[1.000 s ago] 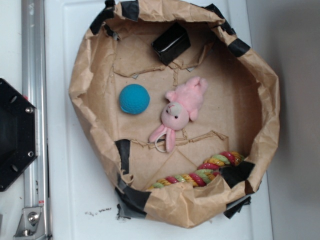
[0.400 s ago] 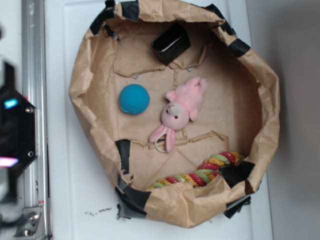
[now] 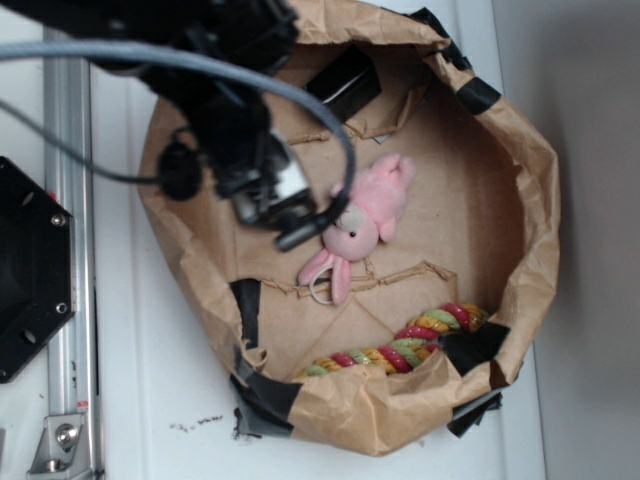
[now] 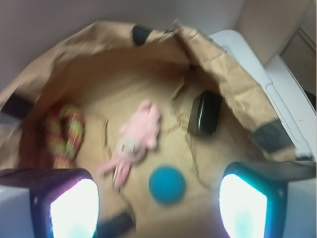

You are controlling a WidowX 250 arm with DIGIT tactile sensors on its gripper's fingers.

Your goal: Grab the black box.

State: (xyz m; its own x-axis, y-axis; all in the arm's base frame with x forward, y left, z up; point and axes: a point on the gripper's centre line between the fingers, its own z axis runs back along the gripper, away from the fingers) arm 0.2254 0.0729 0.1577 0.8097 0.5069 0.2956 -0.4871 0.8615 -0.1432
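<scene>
The black box lies at the far side of the brown paper bin, partly covered by my arm in the exterior view. In the wrist view the box sits ahead and to the right, near the bin wall. My gripper hangs above the bin's left part, well short of the box. It is open and empty, and its lit pads stand wide apart.
A blue ball lies below the jaws and is hidden by the arm in the exterior view. A pink plush bunny lies mid-bin. A coloured rope lies at the near wall. A black hexagonal plate and a metal rail stand left of the bin.
My arm has swung in from the left and now hangs over the bin, covering the blue ball and part of the box. The objects have not moved.
</scene>
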